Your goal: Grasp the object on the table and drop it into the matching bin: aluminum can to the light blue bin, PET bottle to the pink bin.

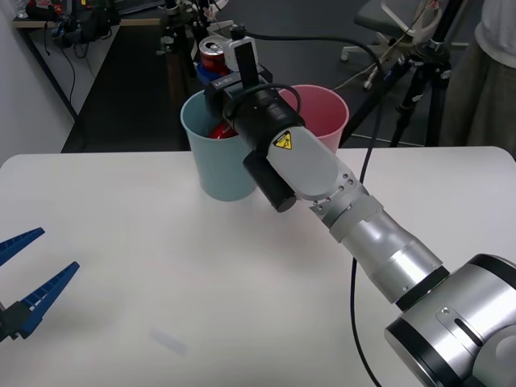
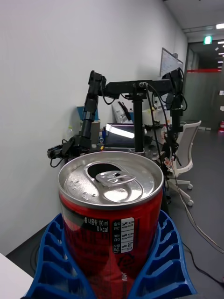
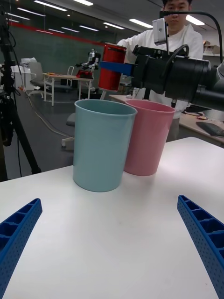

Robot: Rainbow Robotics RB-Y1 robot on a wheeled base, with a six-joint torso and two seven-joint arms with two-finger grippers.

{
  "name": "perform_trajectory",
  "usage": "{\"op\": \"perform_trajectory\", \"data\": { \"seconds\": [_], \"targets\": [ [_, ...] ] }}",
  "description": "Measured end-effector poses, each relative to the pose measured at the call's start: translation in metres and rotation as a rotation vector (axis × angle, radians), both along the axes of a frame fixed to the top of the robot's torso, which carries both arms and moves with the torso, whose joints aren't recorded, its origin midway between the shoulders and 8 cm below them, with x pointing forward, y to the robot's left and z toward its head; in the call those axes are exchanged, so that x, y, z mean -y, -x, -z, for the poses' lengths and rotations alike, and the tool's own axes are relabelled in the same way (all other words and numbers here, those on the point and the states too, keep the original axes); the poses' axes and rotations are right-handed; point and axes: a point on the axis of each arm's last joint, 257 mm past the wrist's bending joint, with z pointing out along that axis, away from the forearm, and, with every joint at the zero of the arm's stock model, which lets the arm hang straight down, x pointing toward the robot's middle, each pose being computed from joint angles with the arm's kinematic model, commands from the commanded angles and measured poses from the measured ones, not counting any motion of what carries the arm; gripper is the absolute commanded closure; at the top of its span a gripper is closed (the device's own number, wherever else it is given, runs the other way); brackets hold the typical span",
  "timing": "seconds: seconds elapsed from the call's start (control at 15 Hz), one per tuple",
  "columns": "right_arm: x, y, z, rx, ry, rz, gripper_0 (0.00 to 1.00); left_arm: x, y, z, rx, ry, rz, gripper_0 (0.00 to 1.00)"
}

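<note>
The white worktop (image 1: 161, 266) spreads broad and bare in front of the robot; at its far edge stand the two containers, touching side by side, the light blue bin (image 1: 211, 153) on the left and the pink bin (image 1: 322, 113) on the right. The right arm reaches far across the worktop, and its right end effector (image 2: 112, 261) is clamped on the aluminum can (image 2: 112, 210), blue ribbed fingers (image 2: 51, 261) pressed to both sides; the can is upright, tab up, held in the air above the light blue bin's mouth (from the left wrist view it sits clear above the rim, toward the far side). The left end effector (image 1: 28, 282) waits well above the worktop at the near left with its fingers spread wide, holding nothing. By my reading the grasp and the carry are done and only the release remains; the can is over the correct bin. A patch of red shows within the light blue bin in the front view, but I cannot tell what it is; the pink bin's interior, where visible, looks empty.
</note>
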Motion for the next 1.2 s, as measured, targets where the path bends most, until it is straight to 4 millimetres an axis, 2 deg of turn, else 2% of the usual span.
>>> {"op": "perform_trajectory", "data": {
  "seconds": [0.07,0.13,0.2,1.2],
  "targets": [
    [-0.0001,0.0001,0.0,0.001,0.001,0.0,0.69,0.0,0.0,0.0,0.0,0.0,0.0,0.0],
    [-0.0004,0.0002,0.0002,0.0,0.0,-0.001,0.05,0.0,0.0,0.0,0.0,0.0,0.0,0.0],
    [-0.0004,0.0002,0.0001,-0.001,-0.002,-0.001,0.0,0.0,0.0,0.0,0.0,0.0,0.0,0.0],
    [0.0018,-0.0001,-0.0054,0.004,-0.023,0.008,0.0,0.0,0.0,0.0,0.0,0.0,0.0,0.0]
  ]
}}
